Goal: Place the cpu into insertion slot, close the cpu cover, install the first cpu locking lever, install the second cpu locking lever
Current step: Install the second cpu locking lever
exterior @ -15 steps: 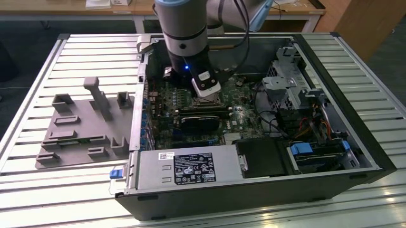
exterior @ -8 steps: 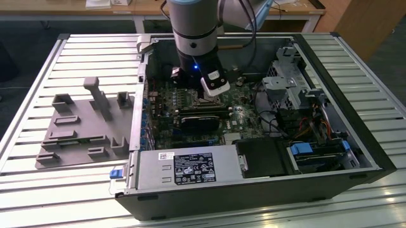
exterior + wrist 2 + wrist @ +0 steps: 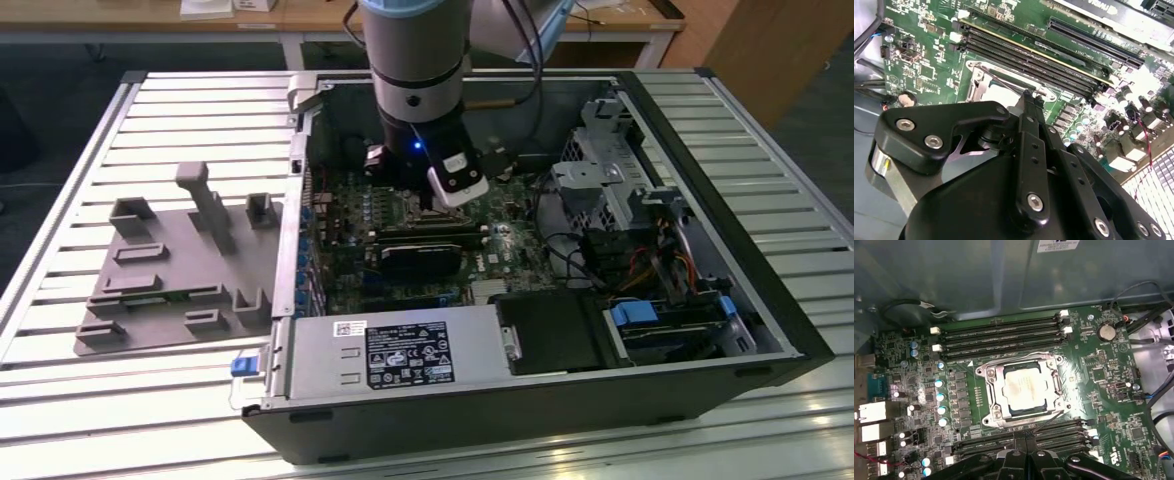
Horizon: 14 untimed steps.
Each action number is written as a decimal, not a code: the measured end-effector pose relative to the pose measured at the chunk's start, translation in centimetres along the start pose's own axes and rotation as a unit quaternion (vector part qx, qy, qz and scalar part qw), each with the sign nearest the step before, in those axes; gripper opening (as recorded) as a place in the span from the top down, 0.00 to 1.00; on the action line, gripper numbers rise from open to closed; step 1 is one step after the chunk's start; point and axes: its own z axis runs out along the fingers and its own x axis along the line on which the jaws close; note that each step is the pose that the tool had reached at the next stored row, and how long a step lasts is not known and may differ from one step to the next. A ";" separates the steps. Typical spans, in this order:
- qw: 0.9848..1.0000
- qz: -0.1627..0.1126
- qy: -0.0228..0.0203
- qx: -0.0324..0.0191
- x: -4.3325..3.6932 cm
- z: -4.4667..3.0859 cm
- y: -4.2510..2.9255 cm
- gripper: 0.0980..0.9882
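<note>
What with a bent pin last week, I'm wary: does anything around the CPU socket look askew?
The cpu sits square under the lowered cpu cover. One thin locking lever slants away from the frame's edge toward the gripper instead of lying along it, so it looks unlatched. No damage shows.

Even overhead room light lit the scene brightly. Glare bleached the cpu (image 3: 1024,388), and the gripper (image 3: 1029,95) nearest the lens stayed sharp.
</note>
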 end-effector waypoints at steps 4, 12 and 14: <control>1.000 0.000 0.001 0.000 0.07 0.70 -0.15 1.00; 1.000 0.000 0.001 0.000 1.27 1.92 -0.62 1.00; 1.000 0.000 0.001 0.000 1.55 2.25 -0.73 1.00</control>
